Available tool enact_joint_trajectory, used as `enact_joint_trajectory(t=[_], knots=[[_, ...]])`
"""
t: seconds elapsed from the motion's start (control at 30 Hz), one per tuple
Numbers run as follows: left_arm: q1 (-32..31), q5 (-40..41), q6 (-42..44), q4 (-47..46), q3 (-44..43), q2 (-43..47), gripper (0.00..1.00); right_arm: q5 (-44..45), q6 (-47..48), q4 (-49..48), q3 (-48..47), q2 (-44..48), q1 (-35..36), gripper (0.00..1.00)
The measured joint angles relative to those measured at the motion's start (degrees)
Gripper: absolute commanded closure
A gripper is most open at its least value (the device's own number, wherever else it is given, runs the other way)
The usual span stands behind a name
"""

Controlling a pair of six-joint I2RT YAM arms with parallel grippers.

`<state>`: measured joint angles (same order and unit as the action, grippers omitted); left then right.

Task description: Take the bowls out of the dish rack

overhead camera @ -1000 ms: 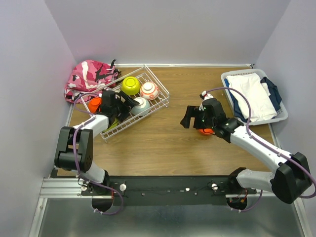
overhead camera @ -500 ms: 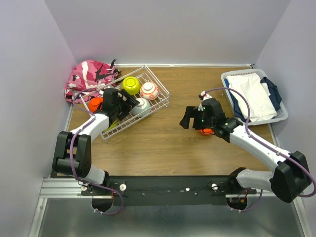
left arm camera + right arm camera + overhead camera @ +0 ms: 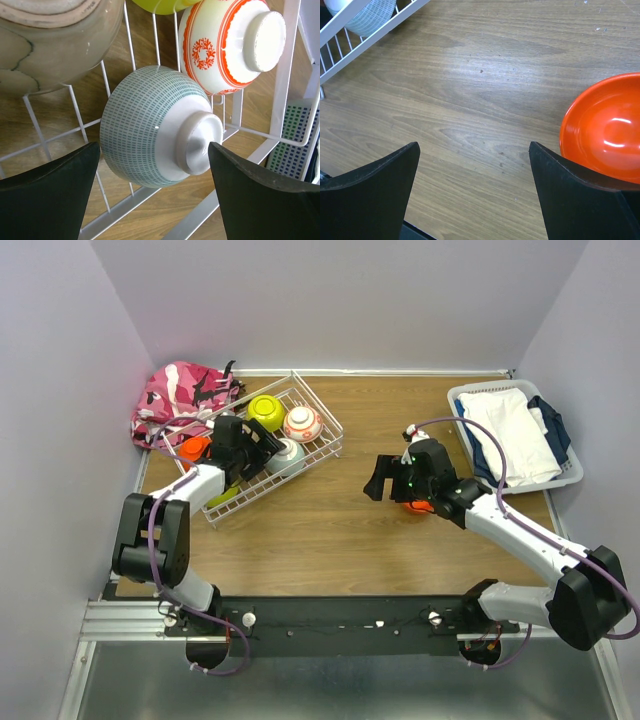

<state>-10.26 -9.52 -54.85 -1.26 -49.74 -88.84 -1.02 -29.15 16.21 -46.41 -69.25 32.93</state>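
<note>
The white wire dish rack [image 3: 326, 413] stands at the back left. It holds a lime-green bowl [image 3: 265, 412], a white bowl with red pattern [image 3: 302, 423], a pale teal bowl [image 3: 288, 453], an orange bowl [image 3: 193, 449] and a second lime-green bowl [image 3: 226, 495]. My left gripper [image 3: 258, 445] is open inside the rack. In the left wrist view its jaws stand either side of the overturned teal bowl [image 3: 150, 132], not touching it; the red-patterned bowl [image 3: 230, 45] and a tan bowl [image 3: 55, 45] lie behind. My right gripper [image 3: 385, 480] is open and empty over the table, beside an orange bowl [image 3: 602, 130].
A pink camouflage bag [image 3: 185, 392] lies behind the rack at the left wall. A white plastic basket of clothes [image 3: 515, 435] stands at the back right. The rack's corner [image 3: 370, 37] shows at the upper left of the right wrist view.
My left gripper has moved a little further into the rack, toward the teal bowl. The right arm has barely moved.
</note>
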Motion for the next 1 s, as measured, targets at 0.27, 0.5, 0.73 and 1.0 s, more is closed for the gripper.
enact_joint_trajectory(t=[0.27,0.5,0.73,1.0], knots=[[-0.24,-1.05,-0.09,-2.84,-0.04,-2.38,0.01,-0.07,-0.02,-0.09,0.00,0.00,0.00,0.02],[-0.26,-3.26,-1.57,-5.27,-0.07,-4.31,0.01,-0.44,-0.42,-0.33,0.52,0.00,0.00,0.02],[-0.26,-4.31,-2.73,-6.19,-0.07,-4.83,0.15,-0.76,-0.83,-0.35,0.79,0.00,0.00,0.02],[0.11,-3.87,-3.04,-4.09,0.35,-1.62,0.42,-0.83,-0.87,-0.37,0.90,0.04,0.00,0.02]])
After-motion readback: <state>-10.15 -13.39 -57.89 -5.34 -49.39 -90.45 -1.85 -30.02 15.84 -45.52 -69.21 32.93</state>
